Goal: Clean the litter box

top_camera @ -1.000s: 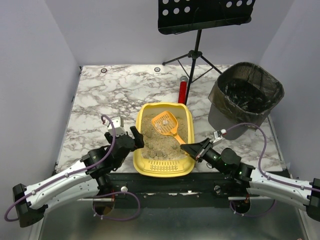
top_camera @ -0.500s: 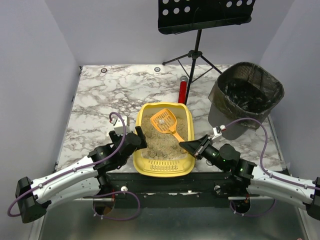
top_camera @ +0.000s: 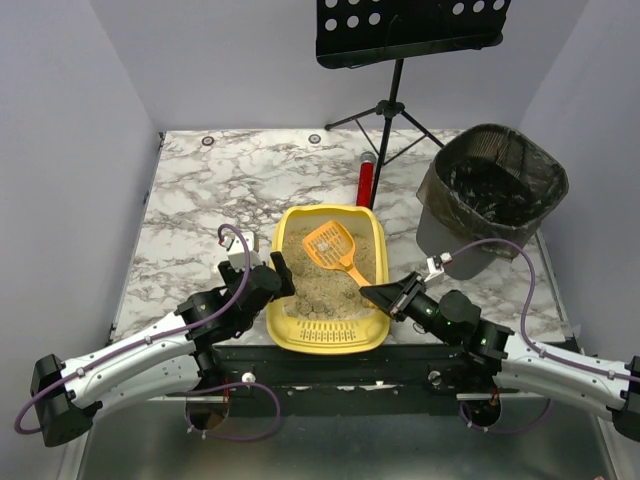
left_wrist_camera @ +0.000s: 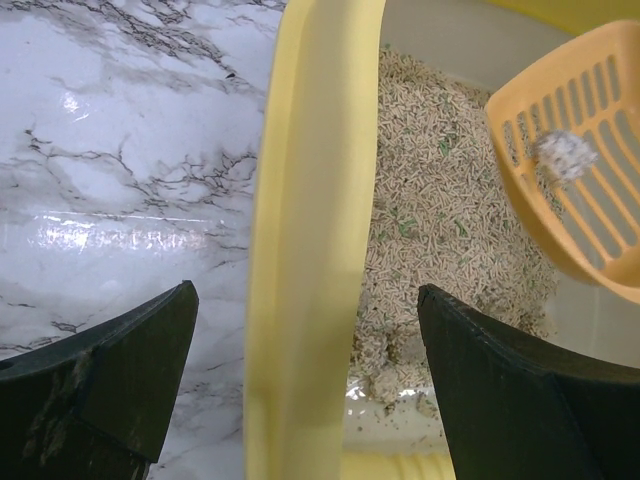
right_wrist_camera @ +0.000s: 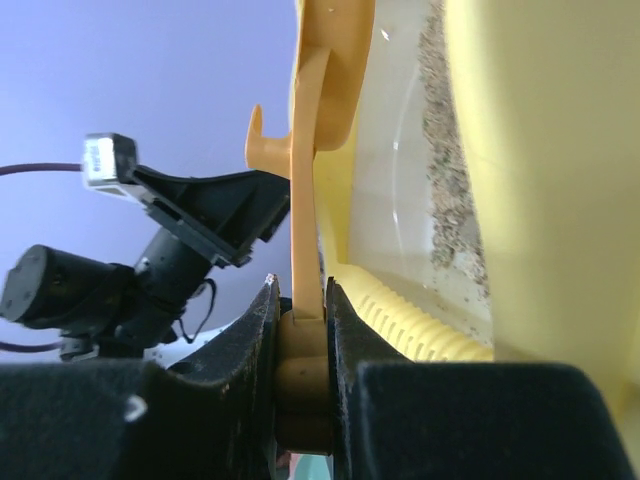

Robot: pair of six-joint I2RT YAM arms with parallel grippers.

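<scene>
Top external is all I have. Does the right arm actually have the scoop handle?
Observer: Yes. The right wrist view shows the right fingers shut on the end of the scoop handle.
Operator: Is the left arm gripping the box?
Observer: No. The left fingers are open and straddle the box wall, one over the table and one over the litter.
Operator: Anything in the scoop?
Observer: One small grey-white clump sits on its slots.
</scene>
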